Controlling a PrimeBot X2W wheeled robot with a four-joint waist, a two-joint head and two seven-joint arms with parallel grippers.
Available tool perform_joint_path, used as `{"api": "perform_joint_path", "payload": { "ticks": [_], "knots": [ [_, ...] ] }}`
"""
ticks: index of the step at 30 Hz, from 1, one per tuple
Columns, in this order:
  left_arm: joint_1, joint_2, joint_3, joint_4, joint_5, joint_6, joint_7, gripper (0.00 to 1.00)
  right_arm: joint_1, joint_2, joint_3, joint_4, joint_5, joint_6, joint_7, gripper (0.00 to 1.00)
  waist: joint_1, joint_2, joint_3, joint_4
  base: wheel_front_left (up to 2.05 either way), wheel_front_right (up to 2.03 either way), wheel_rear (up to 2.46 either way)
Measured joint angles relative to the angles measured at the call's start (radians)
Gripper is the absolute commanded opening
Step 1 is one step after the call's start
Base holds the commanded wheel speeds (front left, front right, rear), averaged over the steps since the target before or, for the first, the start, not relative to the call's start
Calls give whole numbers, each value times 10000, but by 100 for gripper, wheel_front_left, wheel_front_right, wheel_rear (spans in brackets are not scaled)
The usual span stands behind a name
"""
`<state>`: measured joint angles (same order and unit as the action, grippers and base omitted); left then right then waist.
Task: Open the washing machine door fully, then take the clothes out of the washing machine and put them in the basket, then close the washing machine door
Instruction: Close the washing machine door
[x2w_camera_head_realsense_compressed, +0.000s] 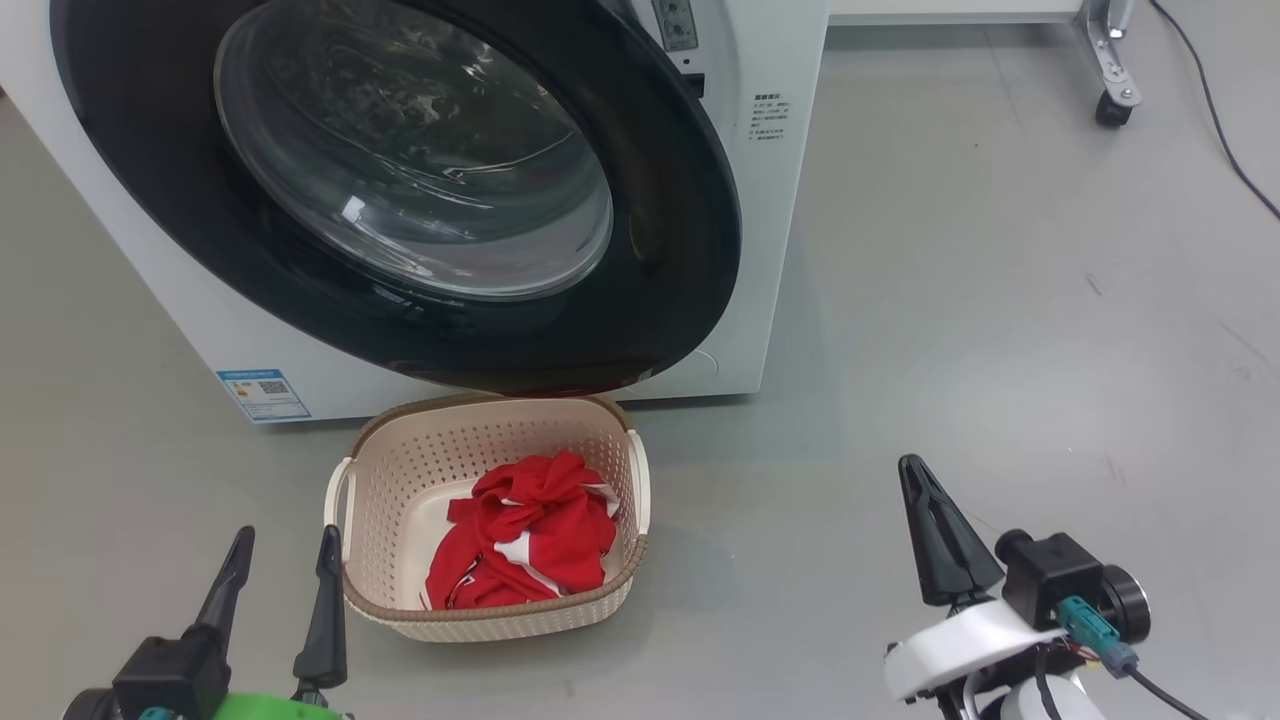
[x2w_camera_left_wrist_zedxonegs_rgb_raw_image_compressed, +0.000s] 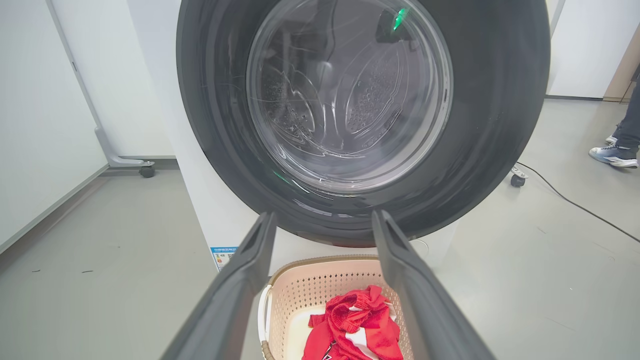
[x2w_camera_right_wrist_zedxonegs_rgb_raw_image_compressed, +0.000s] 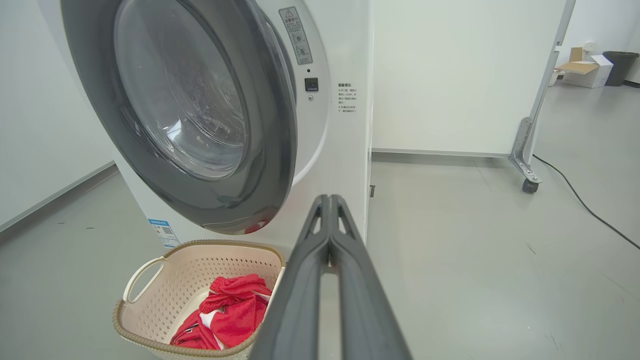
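Note:
The washing machine (x2w_camera_head_realsense_compressed: 775, 250) stands before me. Its washing machine door (x2w_camera_head_realsense_compressed: 680, 230), black-rimmed with a glass bowl, hangs slightly ajar; in the right wrist view the door (x2w_camera_right_wrist_zedxonegs_rgb_raw_image_compressed: 272, 165) stands off the white front, with the latch panel exposed beside it. On the floor below, the cream basket (x2w_camera_head_realsense_compressed: 395, 480) holds the red and white clothes (x2w_camera_head_realsense_compressed: 525, 530). My left gripper (x2w_camera_head_realsense_compressed: 285, 555) is open and empty just left of the basket. My right gripper (x2w_camera_head_realsense_compressed: 915, 470) is shut on nothing, well to the basket's right. The left wrist view looks between open fingers (x2w_camera_left_wrist_zedxonegs_rgb_raw_image_compressed: 260, 250) at the clothes (x2w_camera_left_wrist_zedxonegs_rgb_raw_image_compressed: 357, 325).
Grey floor spreads to the right. A white partition on a caster (x2w_camera_head_realsense_compressed: 1115, 105) stands behind the machine, and a black cable (x2w_camera_head_realsense_compressed: 1215, 120) runs along the far right. A person's foot (x2w_camera_left_wrist_zedxonegs_rgb_raw_image_compressed: 612, 155) shows at the right of the left wrist view. Boxes and a bin (x2w_camera_right_wrist_zedxonegs_rgb_raw_image_compressed: 590, 70) sit far back.

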<state>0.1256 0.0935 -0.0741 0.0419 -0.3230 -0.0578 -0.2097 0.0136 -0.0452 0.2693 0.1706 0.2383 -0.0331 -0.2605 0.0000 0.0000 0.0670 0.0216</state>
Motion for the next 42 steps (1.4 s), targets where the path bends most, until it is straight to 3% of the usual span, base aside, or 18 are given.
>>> {"api": "perform_joint_path", "payload": {
  "ticks": [19,42],
  "knots": [
    [-712,-146,-485,-151,38,-92,-203,100,-2532,-50,963,1141,-476,936,0,0,0,0,702,999,0,0,0],
    [-1715,-305,-782,-188,67,-224,-385,100,-6784,-194,817,2930,-504,1202,439,0,0,0,2247,2315,0,0,0]
  ]
}}
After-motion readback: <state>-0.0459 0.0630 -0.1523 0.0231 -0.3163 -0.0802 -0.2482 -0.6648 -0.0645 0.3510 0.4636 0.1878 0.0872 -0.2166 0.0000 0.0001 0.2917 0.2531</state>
